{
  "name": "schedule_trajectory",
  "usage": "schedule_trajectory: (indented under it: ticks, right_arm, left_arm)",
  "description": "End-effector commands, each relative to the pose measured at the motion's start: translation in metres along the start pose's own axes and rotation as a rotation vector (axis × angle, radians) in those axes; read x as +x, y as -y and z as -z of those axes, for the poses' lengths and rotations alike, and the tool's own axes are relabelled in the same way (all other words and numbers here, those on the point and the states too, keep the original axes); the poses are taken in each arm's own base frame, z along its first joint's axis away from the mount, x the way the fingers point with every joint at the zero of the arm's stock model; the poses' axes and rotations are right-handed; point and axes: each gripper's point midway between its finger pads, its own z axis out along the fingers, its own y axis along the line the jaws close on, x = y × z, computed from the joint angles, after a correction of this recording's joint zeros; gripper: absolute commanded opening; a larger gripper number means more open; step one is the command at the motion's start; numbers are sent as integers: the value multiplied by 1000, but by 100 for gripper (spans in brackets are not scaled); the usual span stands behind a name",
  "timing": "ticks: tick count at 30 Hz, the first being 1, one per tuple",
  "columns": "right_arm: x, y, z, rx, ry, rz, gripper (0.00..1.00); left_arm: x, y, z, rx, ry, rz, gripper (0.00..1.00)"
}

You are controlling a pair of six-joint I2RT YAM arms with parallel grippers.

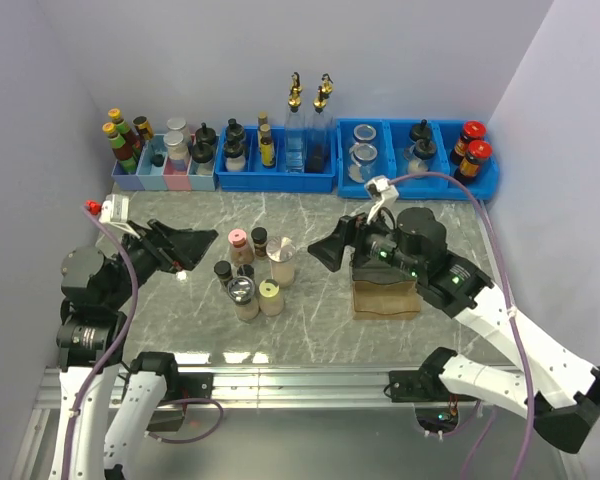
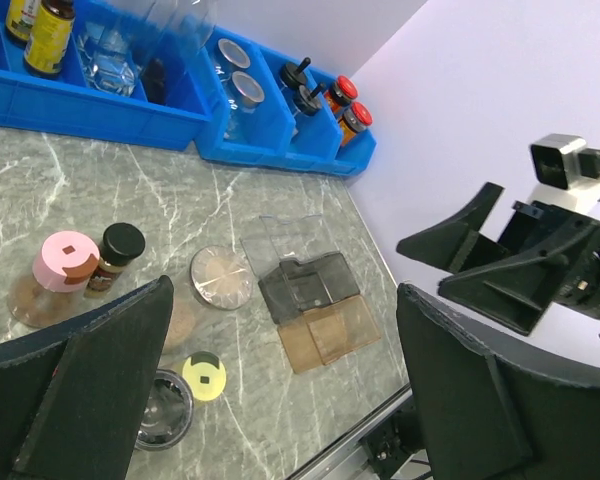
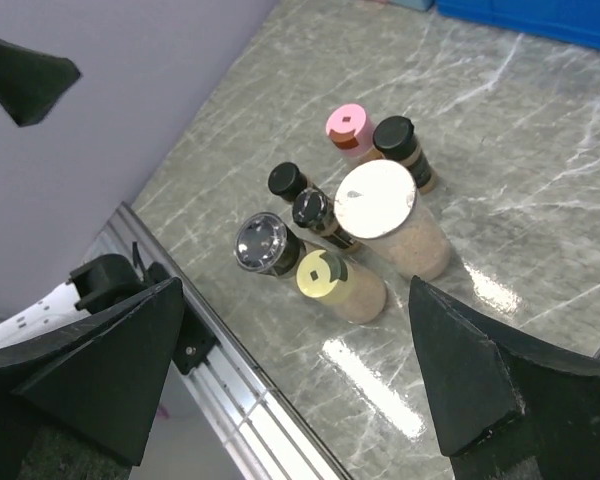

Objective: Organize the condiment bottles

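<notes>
Grey marble table (image 1: 310,325): spice jars (image 1: 252,270) bunched mid-table, between arms. Right wrist view catches all seven lids; left wrist only five. Left gripper (image 1: 202,248), right gripper (image 1: 320,254) both spread, empty. Roomy gap to blue bins (image 1: 275,172) behind.

Light is bright and even, falling from above, and the pale lilac walls (image 1: 280,40) are evenly lit. The polished grey marbled bench (image 1: 320,320) throws back white glare: patches along its near edge in the top view, streaks beside the jars in the right wrist view. There the flat lid of the wide clear jar of beige powder (image 3: 385,215) is blown out to plain white. Shadows are soft and short. The top view is sharp throughout. In the left wrist view the tall clear glass bottles (image 2: 170,25) at the upper edge are smeared. The left claw (image 2: 285,290) and right claw (image 3: 298,285), close to their lenses, read as nearly featureless black. Both wrist views are tilted.
</notes>
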Motion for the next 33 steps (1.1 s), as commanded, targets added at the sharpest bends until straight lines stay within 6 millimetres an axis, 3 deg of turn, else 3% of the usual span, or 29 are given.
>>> schedule_trajectory:
  ticks: [1,3,4,5,6,7,8,11,12,13,15,24,33]
  right_arm:
    - [0,-14,-11,-39,-45,31,100]
    - [0,-12,-21,3,-57,79,100]
    - [16,-9,-32,37,-118,95,100]
    - [9,-11,-36,65,-112,112,100]
    - [1,9,-41,212,-75,141,100]
    - [23,17,-51,274,-158,176,100]
    - [13,15,-56,303,-145,197,100]
    - [34,25,-84,377,-226,273,100]
    - [30,19,-85,365,-216,275,100]
    - [36,32,-93,432,-235,296,100]
    - [36,34,-100,473,-245,313,100]
    - [73,50,-146,484,-361,362,100]
    - [93,63,-165,488,-417,344,100]
  left_arm:
    - [0,5,4,19,6,-10,99]
    - [1,3,5,11,11,-14,99]
    - [3,1,4,6,8,-11,99]
    - [3,0,5,4,8,-15,99]
    - [4,-1,4,1,6,-15,99]
    - [4,-1,5,-3,6,-15,99]
    - [4,-1,5,-5,8,-18,99]
    - [7,-4,5,-10,2,-18,99]
    - [8,-5,5,-11,1,-17,99]
    - [9,-6,5,-14,-2,-16,100]
    - [10,-6,6,-17,-6,-20,99]
    - [14,-11,8,-39,-12,-37,99]
    - [16,-13,8,-46,-17,-45,99]
